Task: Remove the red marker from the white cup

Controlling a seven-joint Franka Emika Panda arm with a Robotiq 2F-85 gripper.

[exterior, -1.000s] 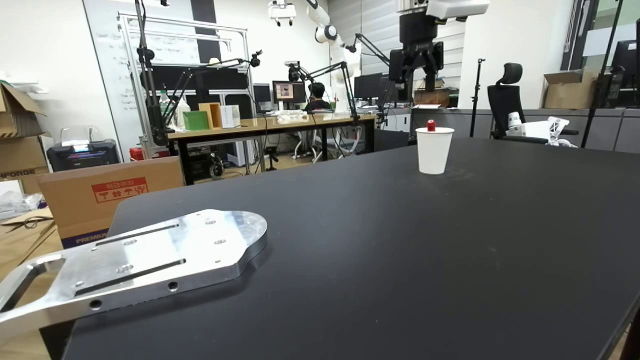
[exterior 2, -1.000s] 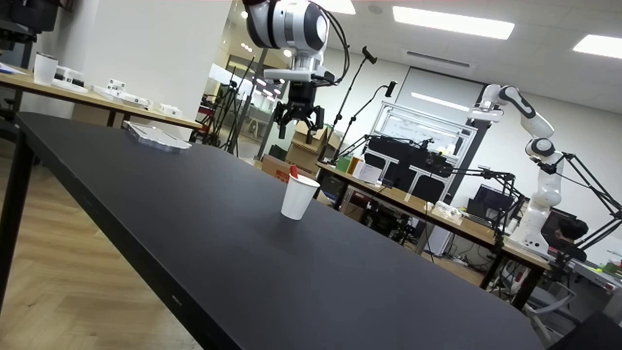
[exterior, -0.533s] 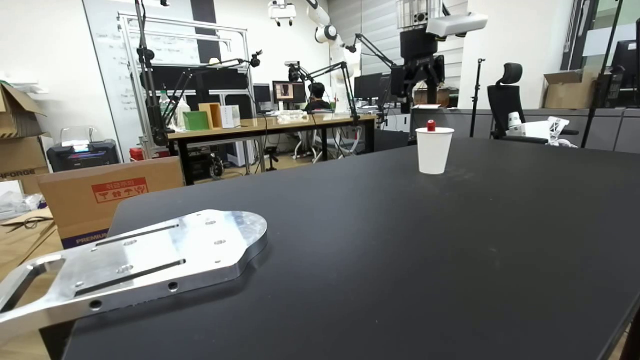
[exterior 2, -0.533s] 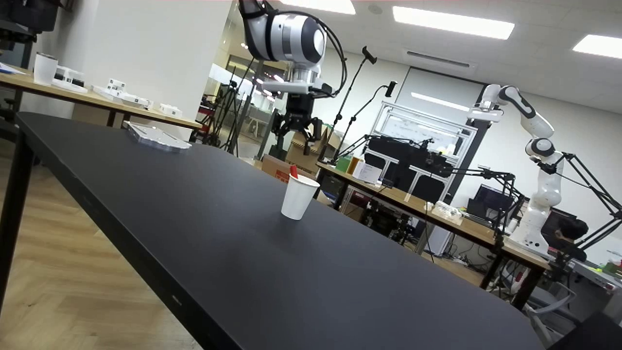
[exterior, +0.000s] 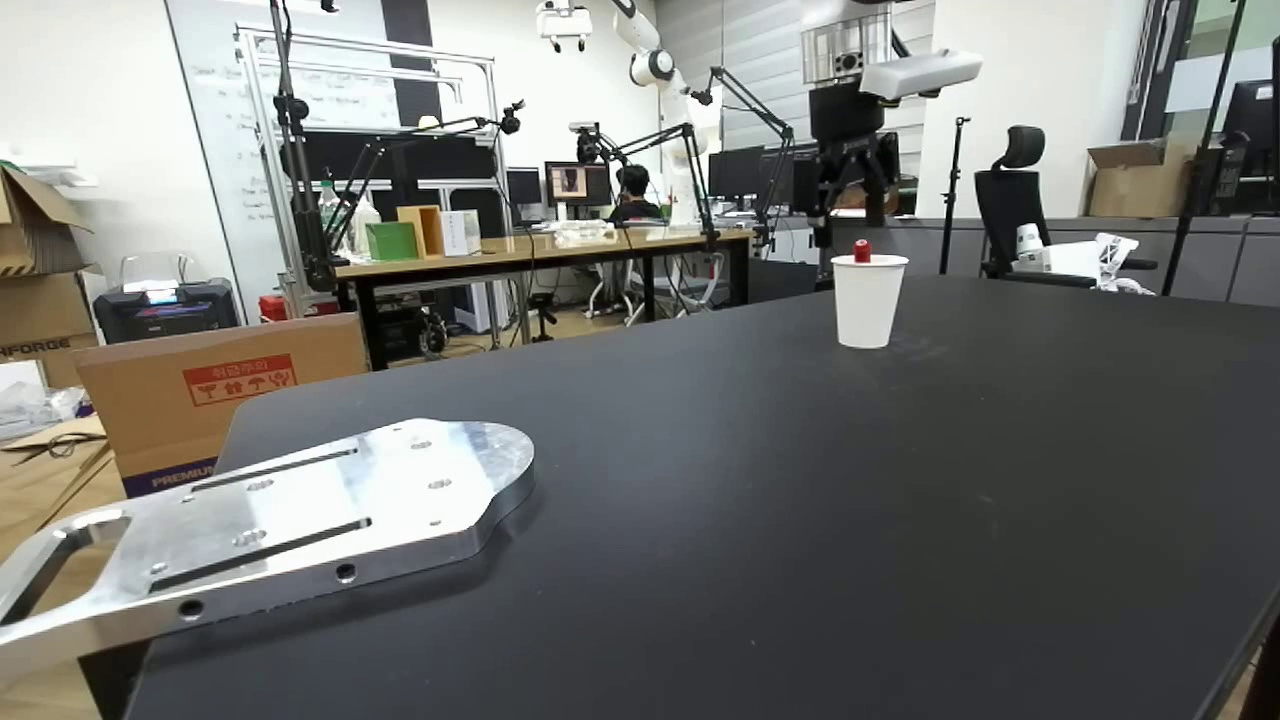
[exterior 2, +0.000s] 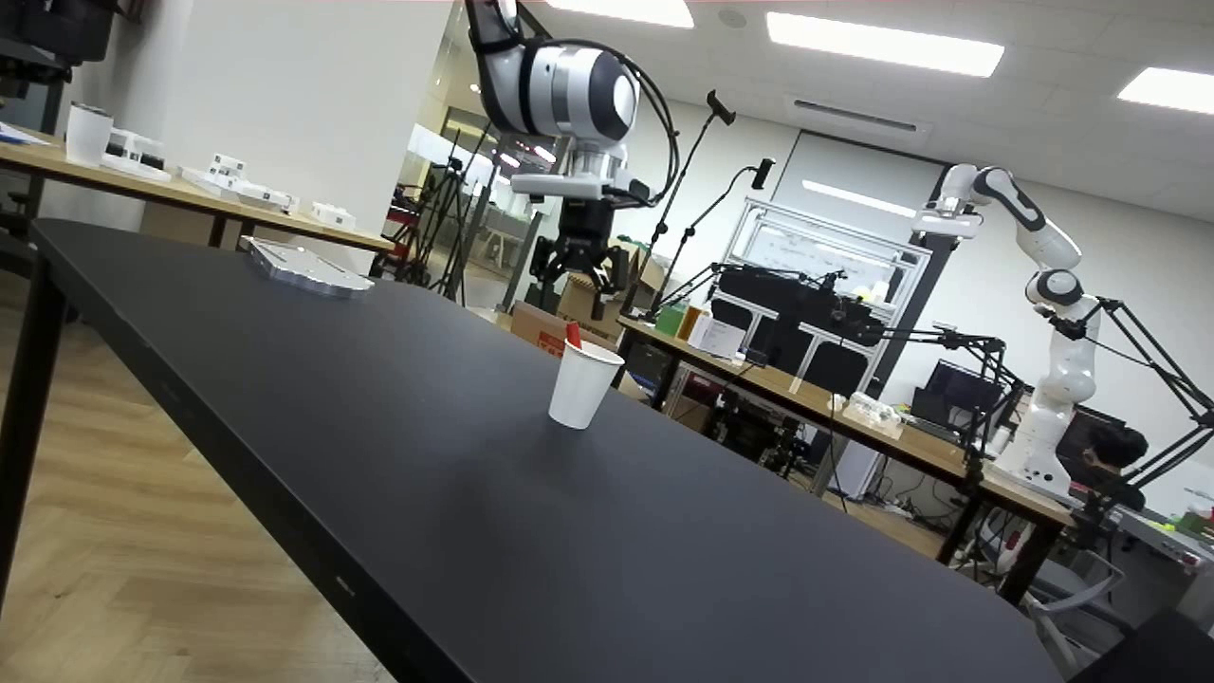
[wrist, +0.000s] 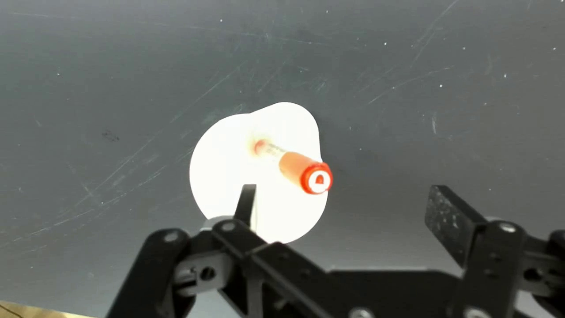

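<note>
The white cup (exterior: pixel 868 305) stands upright on the black table in both exterior views, also here (exterior 2: pixel 583 384). The red marker (exterior: pixel 862 250) stands in it with its red end above the rim (exterior 2: pixel 573 334). In the wrist view the cup (wrist: pixel 229 176) is a washed-out white shape, and the marker (wrist: pixel 300 170) leans in it, cap end toward the camera. The marker's lower part is hidden in the cup. My gripper (wrist: pixel 343 194) is open and empty. The cap lies closer to its left finger, just beyond the fingertip line. In both exterior views the gripper (exterior: pixel 848 225) hangs above the cup's rim (exterior 2: pixel 572 299).
A silver metal plate (exterior: pixel 350 500) lies at one end of the black table (exterior: pixel 800 560), also visible far from the cup (exterior 2: pixel 308 268). A cardboard box (exterior: pixel 220 395) stands beside the table. A wooden desk (exterior: pixel 560 245) with monitors and another arm is behind.
My gripper has moved down toward the cup in both exterior views, lately also slightly right. It stays open. The cup and marker have not moved.
</note>
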